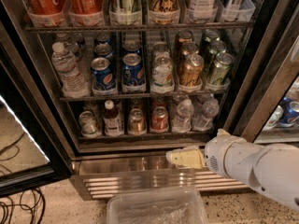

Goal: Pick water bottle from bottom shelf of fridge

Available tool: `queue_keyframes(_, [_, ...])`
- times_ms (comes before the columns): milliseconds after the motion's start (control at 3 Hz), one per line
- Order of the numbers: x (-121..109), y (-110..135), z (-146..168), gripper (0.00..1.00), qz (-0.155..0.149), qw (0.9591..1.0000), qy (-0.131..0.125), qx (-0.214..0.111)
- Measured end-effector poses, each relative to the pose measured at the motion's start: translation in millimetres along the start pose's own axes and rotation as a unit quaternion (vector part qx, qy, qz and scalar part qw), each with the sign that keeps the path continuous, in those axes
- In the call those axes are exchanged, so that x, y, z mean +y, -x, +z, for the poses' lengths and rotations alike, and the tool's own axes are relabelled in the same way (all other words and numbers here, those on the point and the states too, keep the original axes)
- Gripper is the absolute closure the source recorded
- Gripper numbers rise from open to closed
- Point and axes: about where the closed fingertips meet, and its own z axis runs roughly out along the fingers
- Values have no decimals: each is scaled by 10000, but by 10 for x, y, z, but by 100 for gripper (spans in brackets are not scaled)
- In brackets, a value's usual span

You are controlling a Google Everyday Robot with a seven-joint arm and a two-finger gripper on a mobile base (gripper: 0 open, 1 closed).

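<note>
While below the bottom shelf (140,135) rail, gripper (171,157) before fridge (117,165) base, its spread untellable, water bottle (183,115) above.

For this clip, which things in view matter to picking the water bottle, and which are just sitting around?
Job: water bottle, right side of the bottom shelf; fridge; tool, low in front of the base grille.
Bystanders: tall labelled bottle; dark-drink bottle; blue cans; plastic tub on the floor; cables.

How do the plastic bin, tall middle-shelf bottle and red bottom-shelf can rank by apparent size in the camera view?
1. plastic bin, nearest the camera
2. tall bottle
3. red can
The end effector hangs before the grille.
</note>
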Motion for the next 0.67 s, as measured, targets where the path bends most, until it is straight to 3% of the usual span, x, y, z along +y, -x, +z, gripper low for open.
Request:
queue_keyframes(333, [-125, 10, 145, 0, 314, 9976, -330, -517])
queue_keyframes(667, [-165, 98, 135, 0, 326, 9955, -519, -717])
